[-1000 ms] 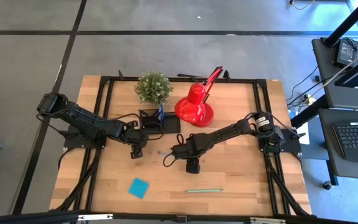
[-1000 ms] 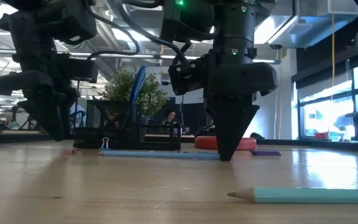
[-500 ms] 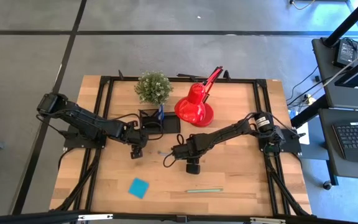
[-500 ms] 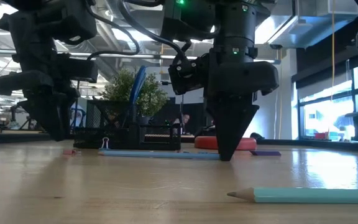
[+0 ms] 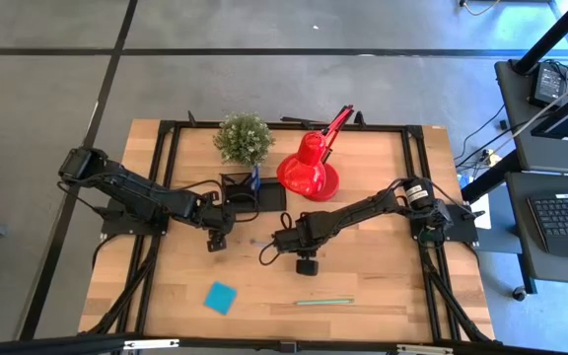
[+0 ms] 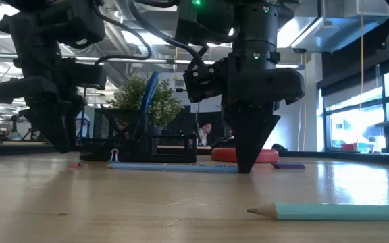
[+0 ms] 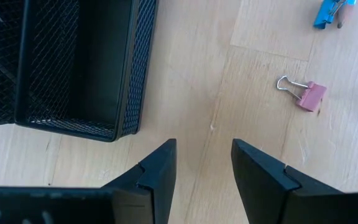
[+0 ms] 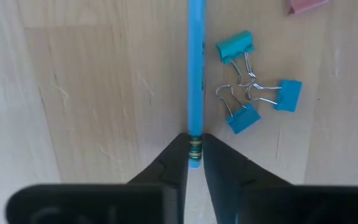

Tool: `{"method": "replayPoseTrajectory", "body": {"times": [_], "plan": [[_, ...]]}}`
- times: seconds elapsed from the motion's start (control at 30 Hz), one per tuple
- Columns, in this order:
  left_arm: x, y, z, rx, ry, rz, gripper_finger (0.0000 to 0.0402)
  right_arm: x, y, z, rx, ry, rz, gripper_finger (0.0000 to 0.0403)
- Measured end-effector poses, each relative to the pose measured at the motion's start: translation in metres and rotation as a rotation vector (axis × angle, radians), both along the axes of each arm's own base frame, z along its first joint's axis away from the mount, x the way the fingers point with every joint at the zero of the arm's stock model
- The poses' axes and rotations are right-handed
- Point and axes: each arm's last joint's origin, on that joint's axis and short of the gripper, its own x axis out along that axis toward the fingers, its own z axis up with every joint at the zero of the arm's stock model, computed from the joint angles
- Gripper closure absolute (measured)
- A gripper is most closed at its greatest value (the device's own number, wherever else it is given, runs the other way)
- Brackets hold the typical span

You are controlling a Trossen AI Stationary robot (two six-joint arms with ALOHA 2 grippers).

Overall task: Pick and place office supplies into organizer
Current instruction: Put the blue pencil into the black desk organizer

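Where the right wrist view looks down past its own dark fingers, the right pincer (image 8: pixel 194 160) is pinched together on the end of a blue pencil (image 8: pixel 196 74), which lies flat on the wooden bench (image 8: pixel 79 93). Just beside the pencil sit three blue binder clips (image 8: pixel 253 93), bunched with their wire handles tangled. A pink clip (image 8: pixel 306 5) shows at the edge of that view.

From above, the right pincer (image 5: pixel 264 250) sits near the middle of the bench, in front of the organizer (image 5: pixel 252 193), a black mesh tray that stands in front of the green potted plant (image 5: pixel 243 138) and left of the red lamp (image 5: pixel 309 166).

The left pincer (image 7: pixel 202 163) has its fingers apart with nothing between them, poised over bare wood just beside the organizer's mesh wall (image 7: pixel 79 68). A pink binder clip (image 7: pixel 303 92) lies near it.

Closer to the front edge of the bench, a square blue sticky-note pad (image 5: pixel 220 297) and a pale green pencil (image 5: pixel 323 302) lie well apart from both arms. In the low view the green pencil's tip (image 6: pixel 329 212) points toward the left arm's side.
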Motion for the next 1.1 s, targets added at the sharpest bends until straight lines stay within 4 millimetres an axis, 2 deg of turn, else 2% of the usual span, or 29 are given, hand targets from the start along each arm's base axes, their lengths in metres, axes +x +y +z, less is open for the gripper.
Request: {"method": "replayPoseTrajectory", "body": {"times": [0.3,0.57,0.83,1.1], "plan": [[0.0,0.0,0.0,0.0,0.0,0.0,0.0254,0.0,0.0,0.0,0.0,-0.001,0.001,0.0376],[0.0,0.0,0.0,0.0,0.0,0.0,0.0254,0.001,0.0,0.002,-0.012,-0.001,0.001,0.0381],[0.0,0.0,0.0,0.001,0.002,-0.003,0.0254,0.003,0.007,0.016,-0.043,0.039,0.019,0.0383],[-0.001,0.0,0.0,0.043,0.033,-0.119,0.0255,0.004,0.017,0.041,-0.051,0.061,0.035,0.0383]]}}
